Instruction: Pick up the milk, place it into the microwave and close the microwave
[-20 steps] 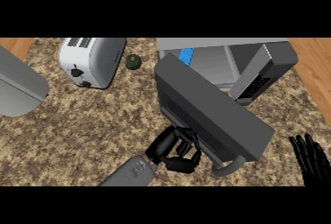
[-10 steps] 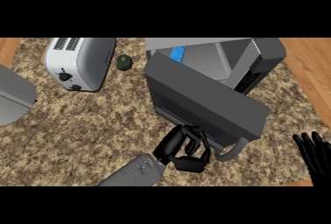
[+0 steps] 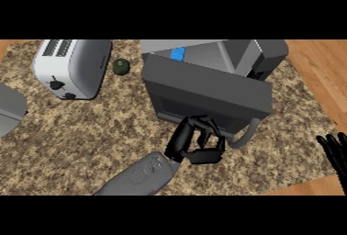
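Observation:
The microwave (image 3: 265, 51) stands at the back of the counter, its dark door (image 3: 210, 92) swung most of the way across the opening. Over the door's top edge a bit of the blue milk carton (image 3: 177, 53) shows inside the cavity; the rest of it is hidden. My left hand (image 3: 196, 143) is against the door's lower front edge, just left of the grey door handle (image 3: 247, 136), with its fingers curled and nothing in them. At the right edge my right hand (image 3: 333, 151) rests with fingers up.
A white toaster (image 3: 71, 66) stands at the back left with a small dark green fruit (image 3: 121, 66) beside it. A grey rounded object (image 3: 10, 110) pokes in at the left edge. The wooden floor (image 3: 318, 64) shows past the counter's right side.
The door has swung further toward the microwave, covering more of the cavity. My left hand has followed it up and to the right. The right hand has moved right, further out of view.

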You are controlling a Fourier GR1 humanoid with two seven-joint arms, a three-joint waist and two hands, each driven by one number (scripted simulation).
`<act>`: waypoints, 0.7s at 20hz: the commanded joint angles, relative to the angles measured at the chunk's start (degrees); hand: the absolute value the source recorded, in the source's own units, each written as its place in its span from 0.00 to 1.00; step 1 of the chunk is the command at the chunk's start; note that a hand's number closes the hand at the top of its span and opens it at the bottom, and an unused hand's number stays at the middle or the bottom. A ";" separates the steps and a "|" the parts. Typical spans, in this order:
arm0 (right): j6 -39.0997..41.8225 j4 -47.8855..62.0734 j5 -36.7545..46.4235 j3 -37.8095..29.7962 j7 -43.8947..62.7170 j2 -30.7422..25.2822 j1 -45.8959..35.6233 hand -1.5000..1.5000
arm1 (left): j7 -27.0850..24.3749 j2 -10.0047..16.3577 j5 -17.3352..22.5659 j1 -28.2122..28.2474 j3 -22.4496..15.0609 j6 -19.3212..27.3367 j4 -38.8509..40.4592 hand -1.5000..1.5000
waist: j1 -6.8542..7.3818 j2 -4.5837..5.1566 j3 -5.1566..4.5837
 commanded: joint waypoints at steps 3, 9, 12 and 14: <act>0.31 -1.02 -2.78 -2.17 1.82 -1.80 -2.17 0.00 | 1.46 -0.17 5.81 -6.01 1.36 6.21 1.49 0.00 | -2.07 0.53 0.13; -4.12 -5.15 5.79 -10.24 0.55 -9.61 -8.27 1.00 | 3.51 -0.18 9.94 -8.63 2.07 9.43 4.01 0.00 | -4.10 0.59 -0.09; -5.54 -5.52 7.80 -11.06 1.14 -10.84 -10.01 1.00 | 2.68 -0.18 13.31 -10.41 4.57 10.38 3.99 0.00 | -3.95 1.37 -0.11; -5.85 -5.55 7.85 -11.34 0.89 -10.82 -10.32 1.00 | 1.07 -0.18 14.95 -11.32 6.07 11.00 4.25 0.00 | -4.50 1.63 -0.07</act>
